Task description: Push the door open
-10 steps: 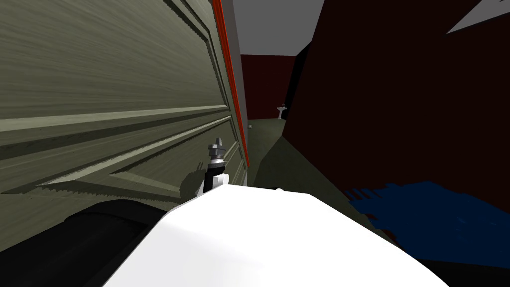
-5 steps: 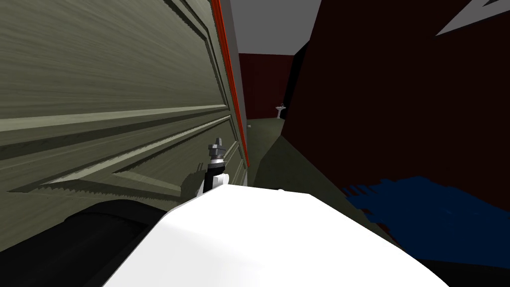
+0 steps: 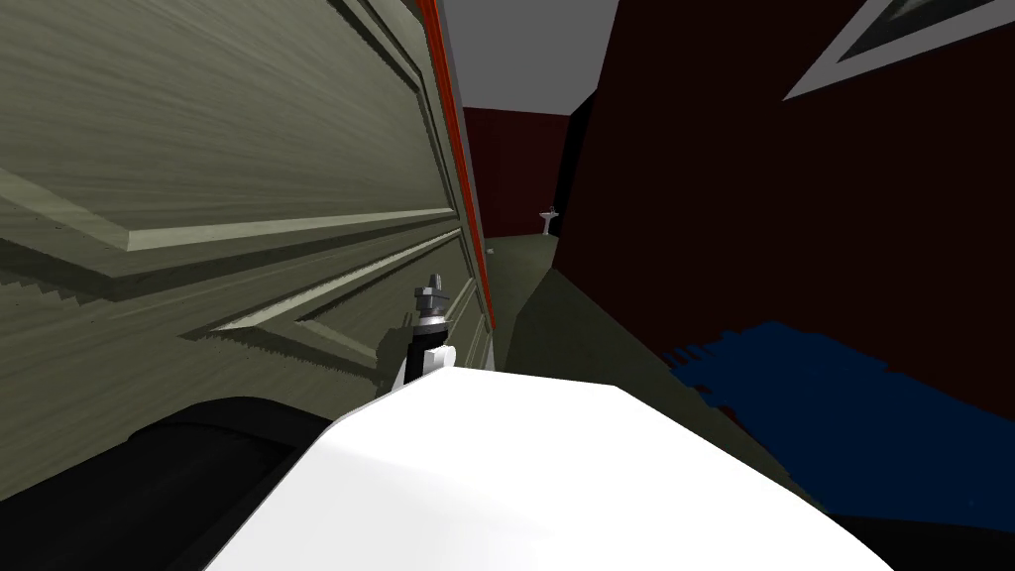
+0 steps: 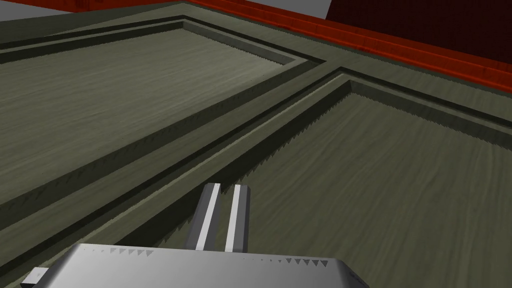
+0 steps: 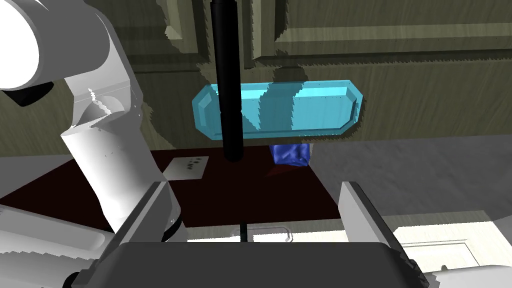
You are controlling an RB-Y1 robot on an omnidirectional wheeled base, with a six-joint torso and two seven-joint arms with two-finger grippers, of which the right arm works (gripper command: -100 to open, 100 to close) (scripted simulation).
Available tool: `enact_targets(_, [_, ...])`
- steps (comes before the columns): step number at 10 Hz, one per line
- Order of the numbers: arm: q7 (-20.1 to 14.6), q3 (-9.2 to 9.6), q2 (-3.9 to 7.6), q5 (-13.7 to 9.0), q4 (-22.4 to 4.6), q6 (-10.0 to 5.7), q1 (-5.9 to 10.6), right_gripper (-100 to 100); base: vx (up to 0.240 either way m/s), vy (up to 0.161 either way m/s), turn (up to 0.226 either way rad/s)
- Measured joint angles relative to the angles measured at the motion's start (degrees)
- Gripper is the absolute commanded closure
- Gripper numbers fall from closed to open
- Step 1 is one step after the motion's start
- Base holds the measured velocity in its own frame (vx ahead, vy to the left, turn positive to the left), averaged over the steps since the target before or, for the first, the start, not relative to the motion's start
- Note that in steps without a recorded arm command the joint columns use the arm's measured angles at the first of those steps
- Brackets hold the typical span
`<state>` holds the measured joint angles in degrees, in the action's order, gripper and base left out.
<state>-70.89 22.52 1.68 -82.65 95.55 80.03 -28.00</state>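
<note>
Close on my left side stands the grey-green door [image 3: 228,198] with its red edge [image 3: 458,149], and a dark red wall [image 3: 793,218] is on my right. The left gripper [image 4: 227,189] points along a sunken panel, fingers [image 4: 205,220] together. The right gripper [image 5: 254,186] has its fingers apart; its camera looks at a light blue bar [image 5: 300,107] on the door, behind a black rod [image 5: 227,80]

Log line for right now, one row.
left gripper: shut, at door panel | right gripper: open, empty | door: olive, panelled
</note>
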Motion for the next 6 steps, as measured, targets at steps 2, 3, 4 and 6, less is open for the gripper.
enact_targets(2, [0.1, -0.14, -2.22, -0.3, 0.6, -0.77, -0.90, -100, -0.066, 0.019, -0.036])
enact_targets(3, [0.5, -0.29, -3.19, -0.7, 0.2, -0.88, -0.91, -100, -0.017, 0.007, -0.002])
enact_targets(4, [0.6, -0.31, -3.28, -0.7, 0.1, -0.90, -0.91, -100, -0.005, 0.103, 0.016])
enact_targets(6, [0.3, -0.11, -1.40, -0.6, 0.2, -1.19, -0.65, -100, 0.002, 0.184, -0.004])
